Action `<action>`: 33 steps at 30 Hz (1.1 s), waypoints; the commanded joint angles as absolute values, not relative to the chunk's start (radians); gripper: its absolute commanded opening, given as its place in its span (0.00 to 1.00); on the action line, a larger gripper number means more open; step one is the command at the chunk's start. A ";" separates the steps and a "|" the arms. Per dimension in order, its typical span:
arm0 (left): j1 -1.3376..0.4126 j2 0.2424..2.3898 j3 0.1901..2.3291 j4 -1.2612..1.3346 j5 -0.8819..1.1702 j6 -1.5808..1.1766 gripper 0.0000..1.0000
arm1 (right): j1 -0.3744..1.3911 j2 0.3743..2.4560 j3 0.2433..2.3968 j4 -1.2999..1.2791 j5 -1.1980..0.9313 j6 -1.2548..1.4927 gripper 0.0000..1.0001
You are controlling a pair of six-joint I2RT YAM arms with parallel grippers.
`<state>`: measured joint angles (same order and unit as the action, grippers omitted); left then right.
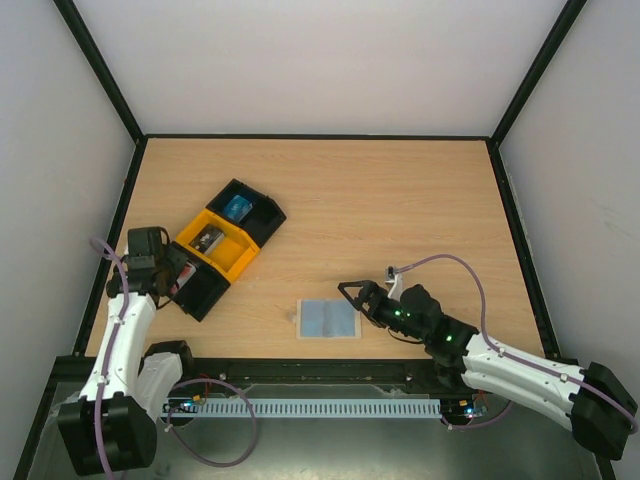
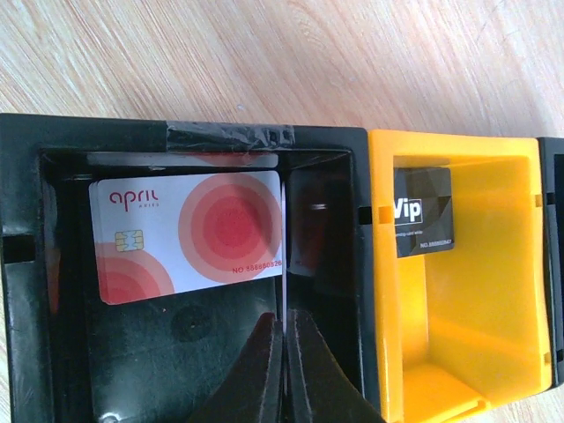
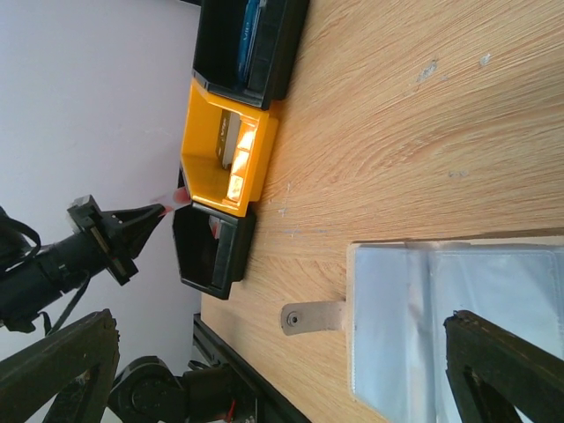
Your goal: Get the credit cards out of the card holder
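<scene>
The card holder [image 1: 328, 318] is a pale blue-grey wallet lying open and flat on the table, its tan tab [image 3: 313, 315] pointing left. My right gripper [image 1: 350, 297] is open, just right of the wallet; in the right wrist view [image 3: 282, 388] one finger [image 3: 502, 370] is over the wallet [image 3: 441, 326]. My left gripper [image 1: 172, 275] is shut on a credit card seen edge-on [image 2: 285, 264], above the near black tray [image 2: 176, 352]. Another credit card [image 2: 189, 233], white with red circles, lies in that tray.
Three trays stand in a diagonal row at the left: a far black one [image 1: 250, 205] with a bright blue item, a yellow one [image 1: 215, 240] holding a black VIP card [image 2: 423, 211], and the near black one [image 1: 195, 290]. White walls enclose the table.
</scene>
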<state>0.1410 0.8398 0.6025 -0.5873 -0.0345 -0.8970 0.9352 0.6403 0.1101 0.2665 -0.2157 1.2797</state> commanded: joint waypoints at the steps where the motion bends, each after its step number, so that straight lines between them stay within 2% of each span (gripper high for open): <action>1: 0.146 0.848 0.577 -0.562 -0.039 -0.885 0.03 | 0.932 0.619 0.096 0.266 -0.211 1.279 0.98; 21: 0.149 0.864 0.503 -0.439 -0.076 -0.845 0.03 | 0.932 0.623 0.086 0.283 -0.198 1.262 0.98; 27: 0.148 0.907 0.505 -0.442 -0.096 -0.862 0.03 | 0.933 0.564 0.098 0.232 -0.175 1.263 0.98; 33: 0.149 0.926 0.512 -0.457 -0.157 -0.863 0.17 | 0.933 0.477 0.088 0.184 -0.143 1.257 0.98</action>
<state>0.1429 0.9188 0.5148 -0.4541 -0.0959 -0.8639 0.9352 0.5232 0.0906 0.2367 -0.1841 1.2678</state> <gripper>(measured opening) 0.125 0.977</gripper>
